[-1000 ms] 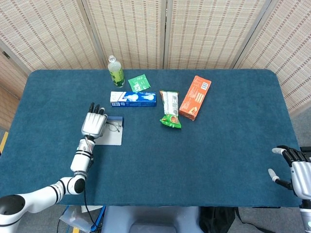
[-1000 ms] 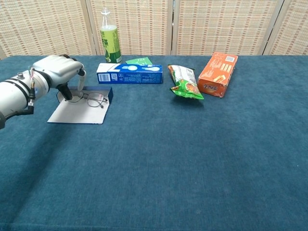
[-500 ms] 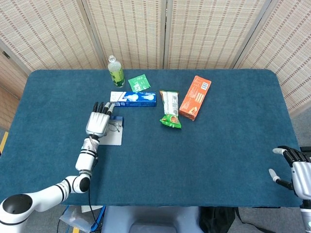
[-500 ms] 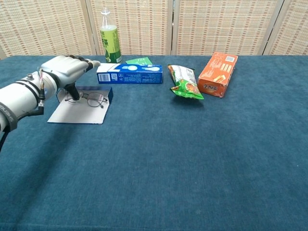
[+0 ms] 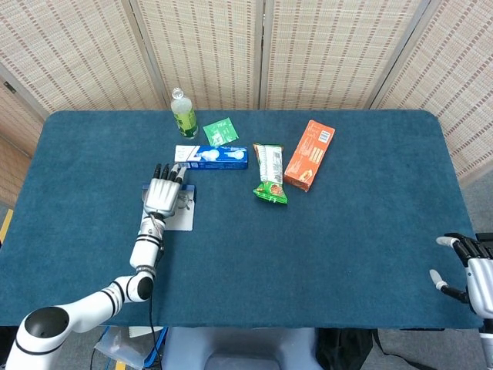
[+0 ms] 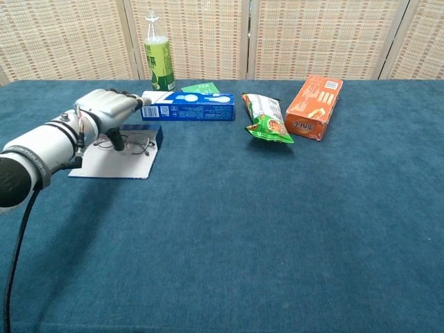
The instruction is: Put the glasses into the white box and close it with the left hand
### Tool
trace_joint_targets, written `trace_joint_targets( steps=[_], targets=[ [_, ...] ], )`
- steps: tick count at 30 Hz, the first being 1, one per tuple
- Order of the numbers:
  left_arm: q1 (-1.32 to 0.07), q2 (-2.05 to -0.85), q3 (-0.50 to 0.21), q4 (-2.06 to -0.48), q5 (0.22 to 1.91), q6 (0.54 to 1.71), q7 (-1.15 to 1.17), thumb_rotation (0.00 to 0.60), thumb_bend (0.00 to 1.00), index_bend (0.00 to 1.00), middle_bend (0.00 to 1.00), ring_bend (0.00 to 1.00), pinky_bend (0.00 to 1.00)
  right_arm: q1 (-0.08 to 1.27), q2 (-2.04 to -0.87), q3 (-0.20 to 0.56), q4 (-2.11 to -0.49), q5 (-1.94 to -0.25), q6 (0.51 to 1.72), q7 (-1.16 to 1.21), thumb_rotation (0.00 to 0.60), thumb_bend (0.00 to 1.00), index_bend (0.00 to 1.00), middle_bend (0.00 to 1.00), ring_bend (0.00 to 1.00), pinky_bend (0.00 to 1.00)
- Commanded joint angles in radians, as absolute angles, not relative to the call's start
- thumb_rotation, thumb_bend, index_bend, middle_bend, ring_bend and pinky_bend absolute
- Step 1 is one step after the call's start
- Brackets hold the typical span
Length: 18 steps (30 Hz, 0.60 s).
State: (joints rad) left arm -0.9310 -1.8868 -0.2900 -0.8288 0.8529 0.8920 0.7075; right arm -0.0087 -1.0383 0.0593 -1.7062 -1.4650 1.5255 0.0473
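Observation:
The white box (image 6: 111,165) lies open on the table's left side, its flat white lid (image 5: 179,221) towards me and its blue wall (image 6: 154,134) behind. The thin-framed glasses (image 6: 137,146) rest on it by that wall, and a bit of their frame (image 5: 185,203) shows in the head view. My left hand (image 5: 162,196) hovers over the box and covers part of the glasses. Its fingers (image 6: 132,101) stretch forward and its thumb (image 6: 116,141) points down beside the frame, holding nothing. My right hand (image 5: 471,267) is at the lower right edge, fingers apart and empty.
Behind the box lie a blue carton (image 5: 211,156), a green bottle (image 5: 183,114) and a green packet (image 5: 220,131). A snack bag (image 5: 269,173) and an orange box (image 5: 309,154) sit towards the middle. Folding screens (image 5: 254,46) stand behind the table.
My left hand has slid to the right over the box and its fingers have straightened. The glasses have stayed put. My right hand has barely moved at the frame edge.

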Motion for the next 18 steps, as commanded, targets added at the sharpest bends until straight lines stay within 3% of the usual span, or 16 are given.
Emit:
trace_joint_targets(
  steps=[1,18],
  targets=[
    [-0.938,-1.898,-0.299,-0.809,0.847,0.888,0.706,0.600,0.20,0.00,0.00,0.00,0.00,-0.011,-1.037,0.059,-1.707,-1.464,1.527,0.047,0.600,0.26,0.29,0.25,0.23,0.23],
    [-0.958,-1.930,-0.340,-0.698,0.818,0.862,0.698,0.600,0.20,0.00,0.00,0.00,0.00,-0.013,-1.036,0.060,-1.718,-1.461,1.524,0.036,0.600,0.26,0.29,0.25,0.23,0.23]
  ],
)
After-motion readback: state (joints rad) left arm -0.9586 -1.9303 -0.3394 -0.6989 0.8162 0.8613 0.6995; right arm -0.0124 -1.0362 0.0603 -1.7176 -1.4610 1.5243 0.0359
